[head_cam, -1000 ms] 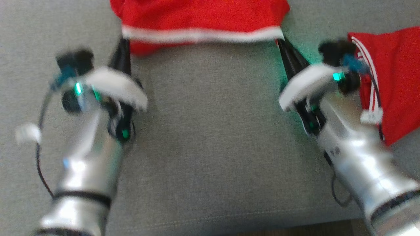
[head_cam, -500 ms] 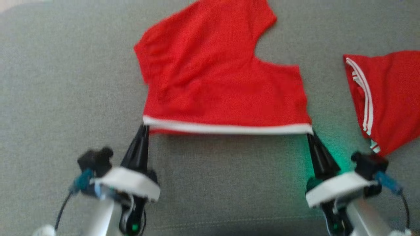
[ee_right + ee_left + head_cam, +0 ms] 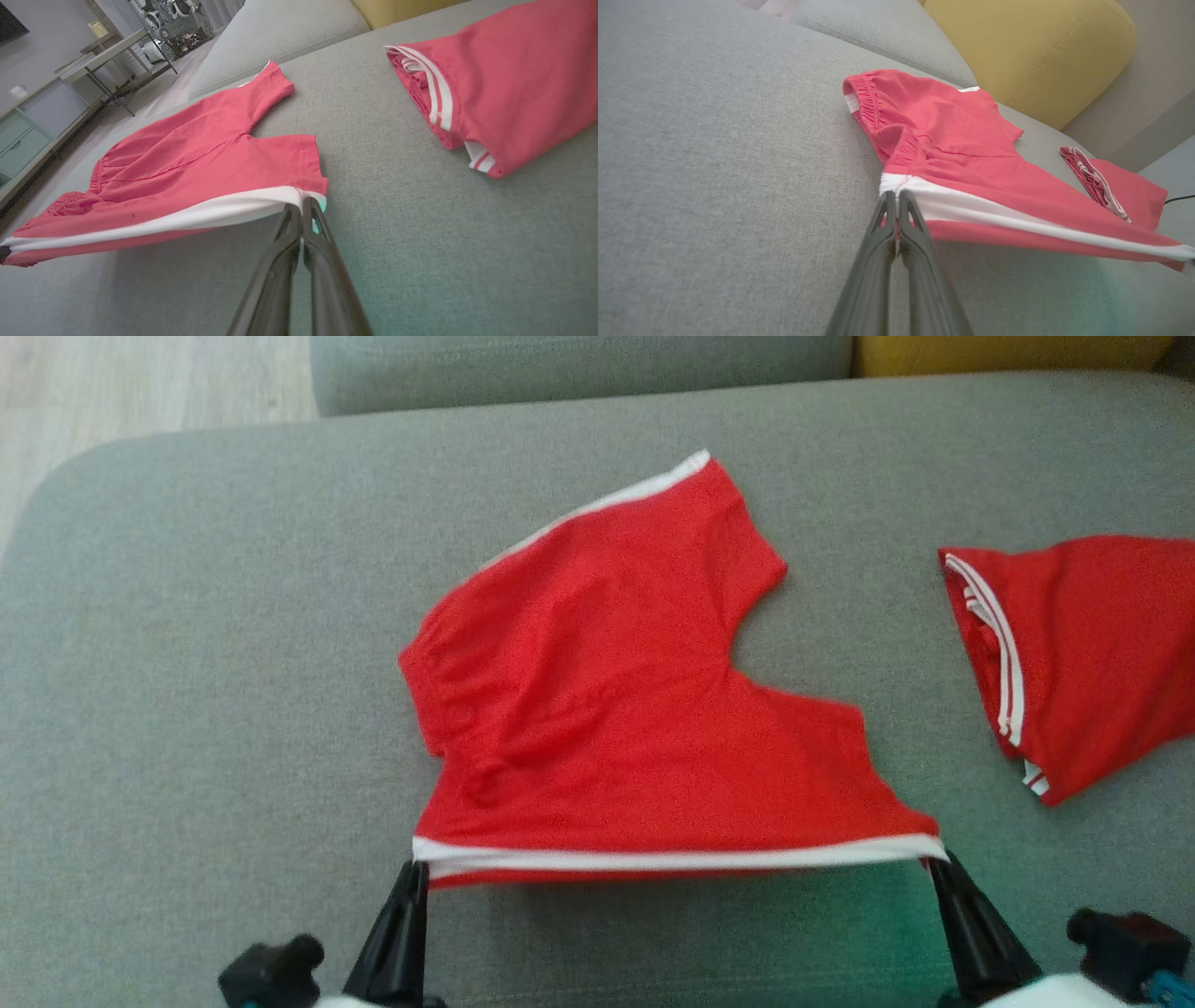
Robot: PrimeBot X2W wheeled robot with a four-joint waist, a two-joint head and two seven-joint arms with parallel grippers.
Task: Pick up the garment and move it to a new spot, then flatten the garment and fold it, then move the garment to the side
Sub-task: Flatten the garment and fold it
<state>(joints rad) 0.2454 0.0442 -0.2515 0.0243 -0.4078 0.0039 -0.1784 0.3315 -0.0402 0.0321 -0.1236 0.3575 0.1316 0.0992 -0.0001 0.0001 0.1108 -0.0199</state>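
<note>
The red garment [image 3: 635,709] is lying at the centre of the head view on the grey sofa seat [image 3: 187,663]. Its white-banded lower edge is being held taut and slightly raised. The left gripper [image 3: 414,870], at lower left, is pinching that edge's left corner, fingers pressed together on the cloth. The right gripper [image 3: 936,864], at lower right, is clamping the opposite corner likewise. A second folded garment [image 3: 1083,653] is resting apart at the right edge. A yellow cushion [image 3: 1031,46] is sitting at the upper right of the left wrist view.
</note>
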